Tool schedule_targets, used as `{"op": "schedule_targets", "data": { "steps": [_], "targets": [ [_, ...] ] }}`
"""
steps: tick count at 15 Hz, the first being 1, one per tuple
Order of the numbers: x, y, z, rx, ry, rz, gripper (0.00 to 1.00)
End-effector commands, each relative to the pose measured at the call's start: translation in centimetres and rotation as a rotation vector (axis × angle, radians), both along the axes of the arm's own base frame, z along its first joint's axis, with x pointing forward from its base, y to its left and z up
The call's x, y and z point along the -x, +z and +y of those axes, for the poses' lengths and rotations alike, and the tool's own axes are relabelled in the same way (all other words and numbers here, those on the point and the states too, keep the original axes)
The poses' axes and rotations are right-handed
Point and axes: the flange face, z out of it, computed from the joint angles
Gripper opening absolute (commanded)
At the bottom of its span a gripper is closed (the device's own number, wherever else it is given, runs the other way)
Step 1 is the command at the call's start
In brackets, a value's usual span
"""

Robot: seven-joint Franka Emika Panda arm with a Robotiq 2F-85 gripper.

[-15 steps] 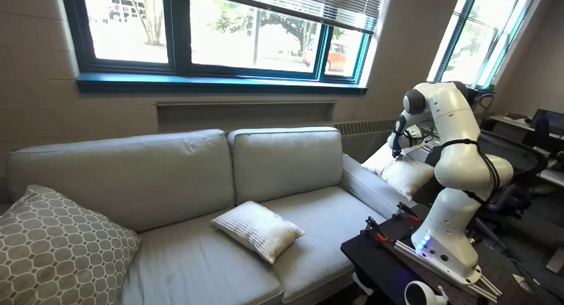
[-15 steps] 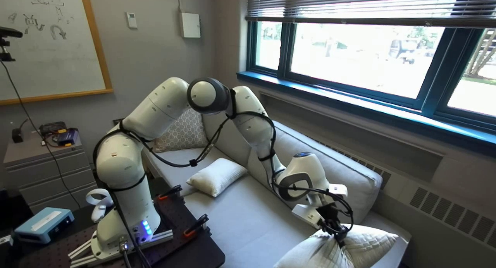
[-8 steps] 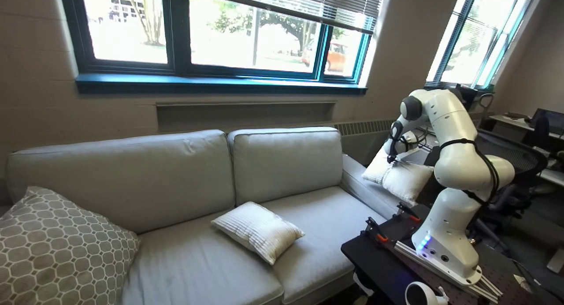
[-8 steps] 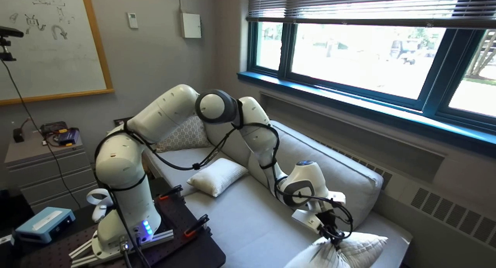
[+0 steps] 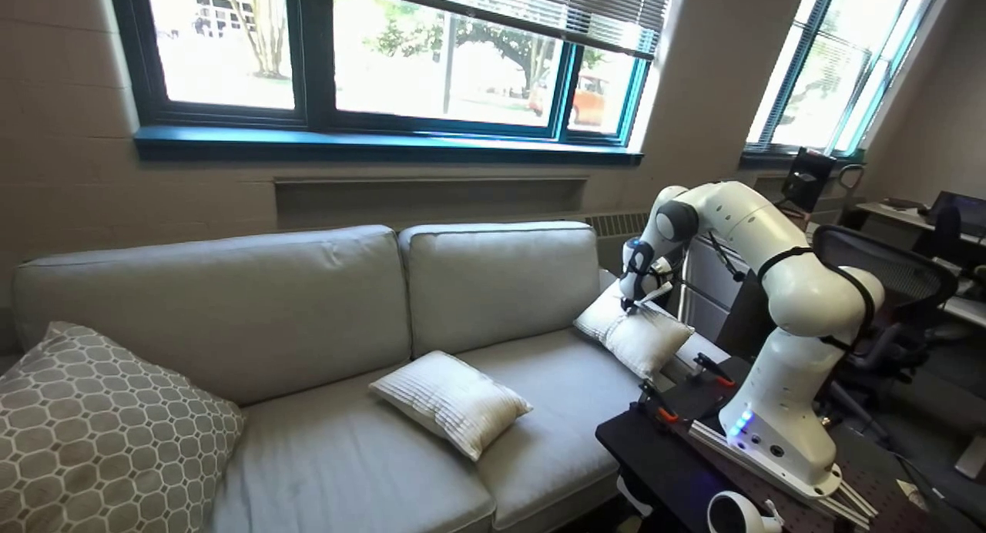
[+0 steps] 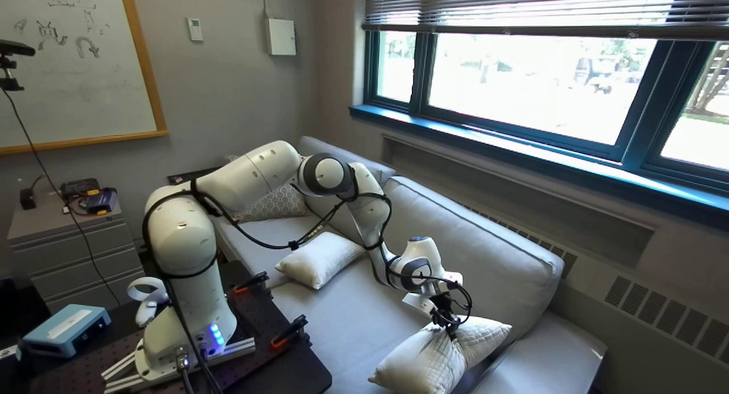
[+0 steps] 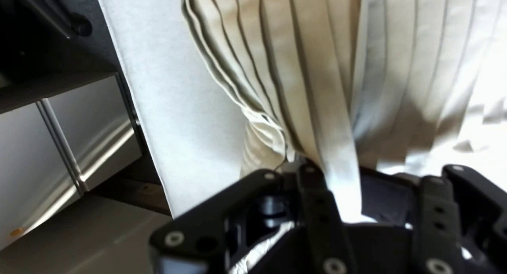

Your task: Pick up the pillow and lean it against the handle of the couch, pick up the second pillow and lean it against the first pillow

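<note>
Gripper (image 6: pixel 451 332) is clamped on pillow (image 6: pixel 431 358) (fabric bunched at the pinch); armrest (image 6: pixel 547 354) near gripper; second pillow (image 6: pixel 320 259) lies on couch (image 6: pixel 353 317), well apart from gripper.

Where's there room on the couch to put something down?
The couch seat is bare between the grey patterned cushion and loose off-white pillow, and between that pillow and the other pillow, which the gripper holds. It's crowded there, by the armrest.

I'm facing the couch (image 5: pixel 501 286) from the front in an exterior view; in an exterior view it's down past my base (image 6: pixel 191 320)! Both share couch and window (image 6: pixel 535 92), while my wrist view peers close past my claw (image 7: pixel 344 183) onto the pillow (image 7: pixel 301 68).
</note>
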Motion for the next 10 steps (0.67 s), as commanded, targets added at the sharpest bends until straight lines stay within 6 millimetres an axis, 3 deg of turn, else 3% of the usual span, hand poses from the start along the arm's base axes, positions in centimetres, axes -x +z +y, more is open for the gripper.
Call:
{"op": "schedule_targets", "data": {
  "steps": [1, 10],
  "targets": [
    [-1.9, -0.2, -1.5, 0.037, -0.019, -0.010, 0.05],
    [-3.3, -0.8, -2.2, 0.104, -0.052, -0.041, 0.05]
  ]
}}
